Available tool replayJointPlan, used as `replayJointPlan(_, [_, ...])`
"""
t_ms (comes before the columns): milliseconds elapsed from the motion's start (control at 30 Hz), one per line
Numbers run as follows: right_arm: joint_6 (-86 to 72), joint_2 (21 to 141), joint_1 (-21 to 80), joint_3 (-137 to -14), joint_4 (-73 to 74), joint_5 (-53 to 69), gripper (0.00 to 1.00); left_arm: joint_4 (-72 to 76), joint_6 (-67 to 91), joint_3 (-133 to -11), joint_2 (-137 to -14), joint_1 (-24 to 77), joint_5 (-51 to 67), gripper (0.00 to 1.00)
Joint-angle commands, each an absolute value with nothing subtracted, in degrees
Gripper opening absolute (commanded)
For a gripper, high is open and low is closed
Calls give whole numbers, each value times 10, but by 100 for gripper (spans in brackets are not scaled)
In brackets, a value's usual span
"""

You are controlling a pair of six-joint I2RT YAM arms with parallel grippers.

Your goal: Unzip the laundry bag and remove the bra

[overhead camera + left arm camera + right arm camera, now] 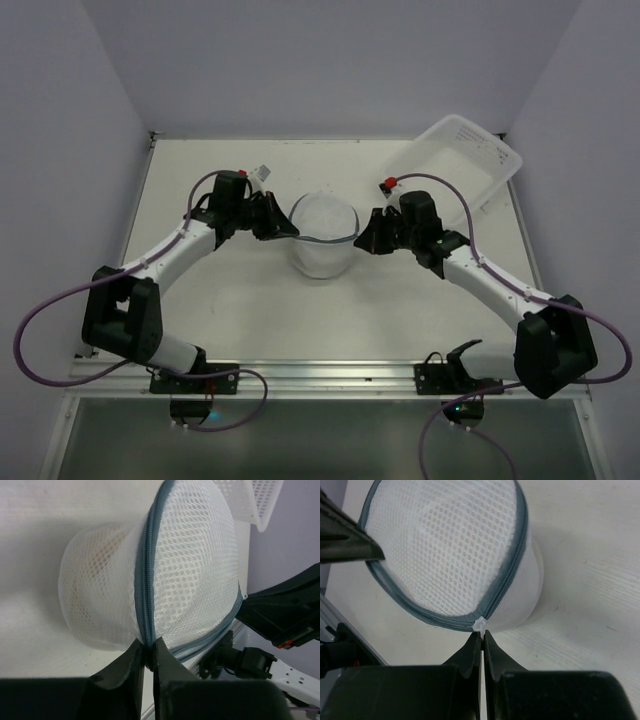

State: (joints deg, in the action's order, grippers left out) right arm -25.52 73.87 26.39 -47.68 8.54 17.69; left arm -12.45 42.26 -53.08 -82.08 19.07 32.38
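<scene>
Laundry bag [195, 565] is zipped shut around a faint peach shape [105, 545].

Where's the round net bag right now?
In the top view the laundry bag sits mid-table, between the left gripper and right gripper, with the plastic tub behind on the right.

The laundry bag [322, 235] sits in the middle of the surface [230, 320]. The left fingers [280, 228] touch its left side, the right fingers [370, 238] its right side. The tub [465, 160] is behind, at the far right corner, maybe leaning on the wall [590, 120].
</scene>
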Motion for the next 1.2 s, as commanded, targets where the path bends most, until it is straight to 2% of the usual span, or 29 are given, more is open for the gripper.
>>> replayJointPlan(0, [-294,754,278,-492,67,214,0,-183,358,-622,-872,156,310,14])
replayJointPlan(33, [-310,757,289,-490,54,221,0,-170,380,-635,-881,154,310,31])
replayJointPlan(100, [-356,763,338,-490,18,216,0,-155,408,-658,-906,153,321,47])
replayJointPlan(133, [-367,774,354,-495,9,212,0,-137,437,-657,-909,153,326,66])
replayJointPlan(233, [-410,802,403,-515,-23,191,0,-113,485,-618,-881,153,326,94])
replayJointPlan(300, [-421,815,426,-532,-37,172,0,-108,503,-568,-835,154,314,99])
replayJointPlan(400, [-410,839,442,-564,-29,158,0,-84,537,-505,-781,163,309,100])
replayJointPlan(467, [-399,851,448,-575,-19,158,0,-76,545,-487,-763,181,308,98])
replayJointPlan(633, [-383,853,455,-580,-9,152,0,-36,566,-482,-778,239,303,84])
replayJointPlan(767, [-381,848,456,-571,-8,149,0,-26,564,-494,-800,269,290,76])
replayJointPlan(867, [-378,842,456,-562,-8,145,0,-26,562,-496,-815,272,292,62])
replayJointPlan(967, [-369,831,456,-555,-2,137,0,-26,556,-496,-823,275,288,33])
replayJointPlan(1000, [-367,827,456,-546,-2,127,0,-29,553,-494,-823,274,286,15])
replayJointPlan(1033, [-362,816,456,-540,16,125,0,-33,549,-494,-822,275,284,6])
replayJointPlan(1067, [-359,808,456,-534,19,121,0,-40,546,-495,-819,274,273,0])
replayJointPlan(1167, [-338,774,454,-498,50,92,0,-63,528,-493,-805,262,256,0])
